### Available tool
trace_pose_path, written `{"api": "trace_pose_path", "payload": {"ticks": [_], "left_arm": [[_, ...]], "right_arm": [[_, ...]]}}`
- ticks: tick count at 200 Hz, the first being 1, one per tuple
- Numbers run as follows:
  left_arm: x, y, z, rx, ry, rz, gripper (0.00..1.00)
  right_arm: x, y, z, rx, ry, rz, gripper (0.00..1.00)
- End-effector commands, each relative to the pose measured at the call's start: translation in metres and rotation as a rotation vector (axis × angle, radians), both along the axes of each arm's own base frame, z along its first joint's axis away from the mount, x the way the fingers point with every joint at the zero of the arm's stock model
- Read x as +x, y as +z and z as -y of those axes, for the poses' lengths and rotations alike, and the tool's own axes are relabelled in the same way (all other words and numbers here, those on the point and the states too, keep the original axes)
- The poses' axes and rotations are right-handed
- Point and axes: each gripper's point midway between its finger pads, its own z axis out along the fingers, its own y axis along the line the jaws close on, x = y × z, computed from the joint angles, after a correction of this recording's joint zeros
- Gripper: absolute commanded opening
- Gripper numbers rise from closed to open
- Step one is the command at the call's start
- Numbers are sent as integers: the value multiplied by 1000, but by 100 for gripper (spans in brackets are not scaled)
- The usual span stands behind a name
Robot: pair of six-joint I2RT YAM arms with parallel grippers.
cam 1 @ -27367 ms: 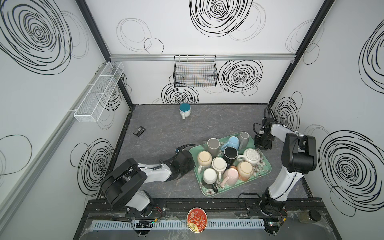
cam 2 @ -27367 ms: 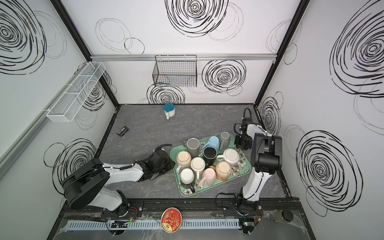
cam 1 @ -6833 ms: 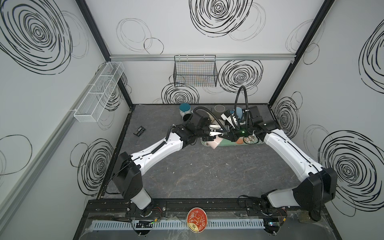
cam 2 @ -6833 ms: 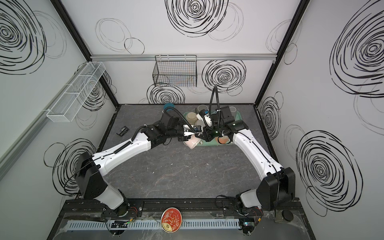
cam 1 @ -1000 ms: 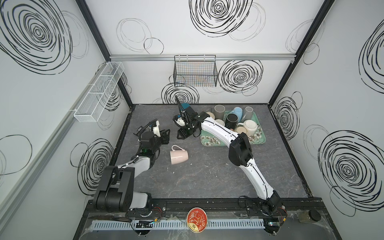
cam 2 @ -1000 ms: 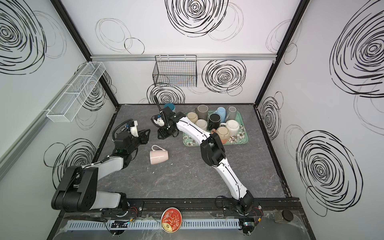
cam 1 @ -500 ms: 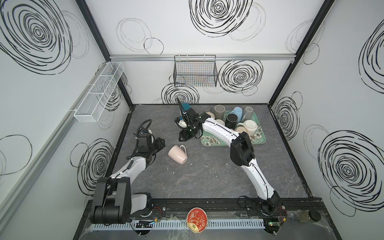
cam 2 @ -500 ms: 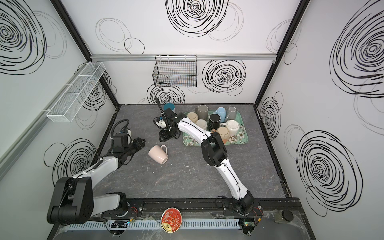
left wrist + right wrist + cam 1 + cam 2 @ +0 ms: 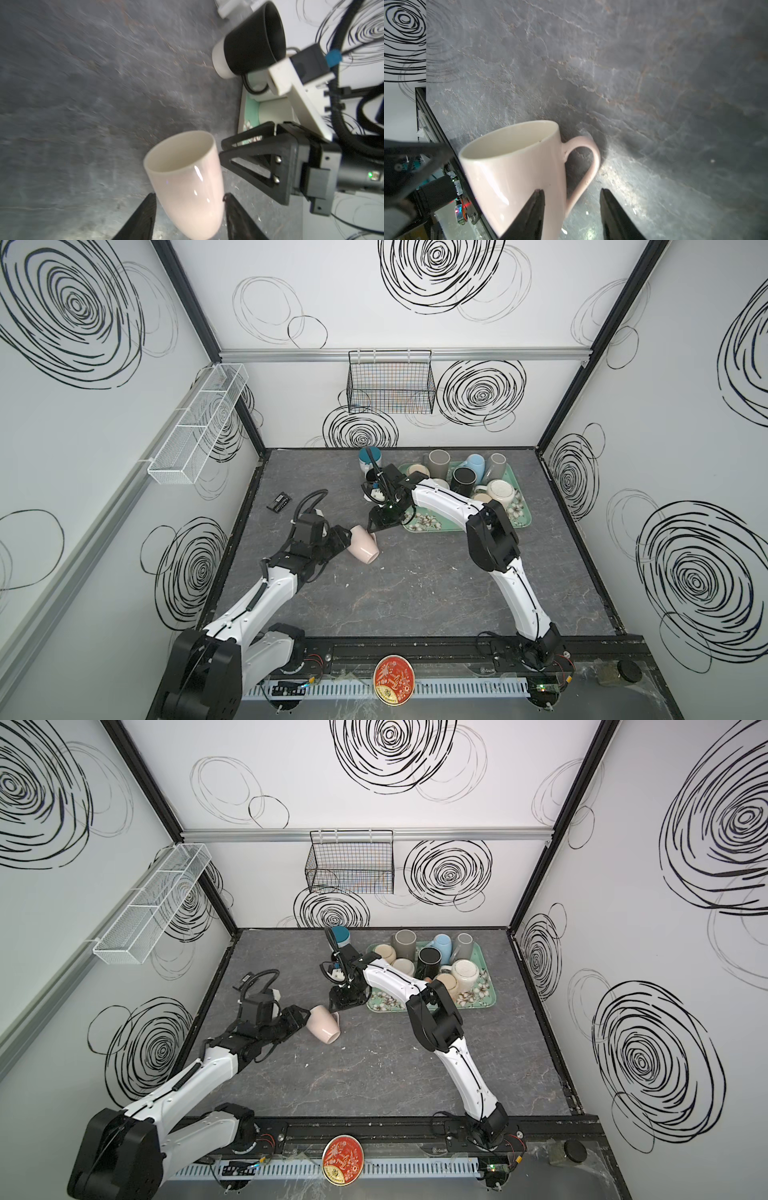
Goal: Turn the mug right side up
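- A grey, marble-veined worktop (image 9: 415,593) floors the booth, shut in by white walls (image 9: 415,323) scrawled with black swirls. A black wire basket (image 9: 390,387) hangs on the back wall and a white mesh shelf (image 9: 199,423) on the left one.
- A green floral tray (image 9: 521,514) of mugs sits at the worktop's back right corner. A teal mug (image 9: 370,458) stands by the back edge, and a small black object (image 9: 281,502) lies near the left edge.
- The pink mug (image 9: 362,551) lies on its side left of the worktop's middle, just off the tray's front left corner. Both top views show its base turned toward the front right.
- My left claw (image 9: 345,540) stands wide open astride the mug, one of its fingers (image 9: 143,216) along each side. Whether either presses the wall I cannot tell.
- My right claw (image 9: 374,527) points down with its jaws parted. The mug's handle (image 9: 588,164) sits in the gap between them, and the jaws are not closed on it.
- A second earlier the mug lay apart from my left claw, which was then nearer the left edge, and my right claw hung farther back beside the teal mug. Both have since closed in on the mug.
- At the recording's start the tray sat at the front right.
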Motion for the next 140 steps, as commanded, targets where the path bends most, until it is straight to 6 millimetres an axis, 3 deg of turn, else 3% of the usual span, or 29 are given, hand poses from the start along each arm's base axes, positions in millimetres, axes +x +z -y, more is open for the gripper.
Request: {"api": "trace_pose_path", "payload": {"ticks": [1, 23, 45, 87, 110, 140], "left_arm": [[3, -2, 16, -28, 39, -19, 99], [4, -5, 21, 5, 59, -36, 99], [7, -9, 12, 30, 155, -84, 99], [16, 2, 8, 75, 153, -40, 99], [14, -17, 13, 9, 146, -86, 99], [11, -32, 7, 110, 128, -126, 100]], "right_arm": [[-1, 32, -3, 75, -28, 27, 48], [-9, 33, -3, 88, -31, 0, 47], [-22, 30, -4, 97, -19, -24, 47], [-39, 26, -8, 127, -16, -67, 43], [-42, 29, -11, 153, -12, -77, 39], [-45, 30, -13, 175, -6, -91, 31]]}}
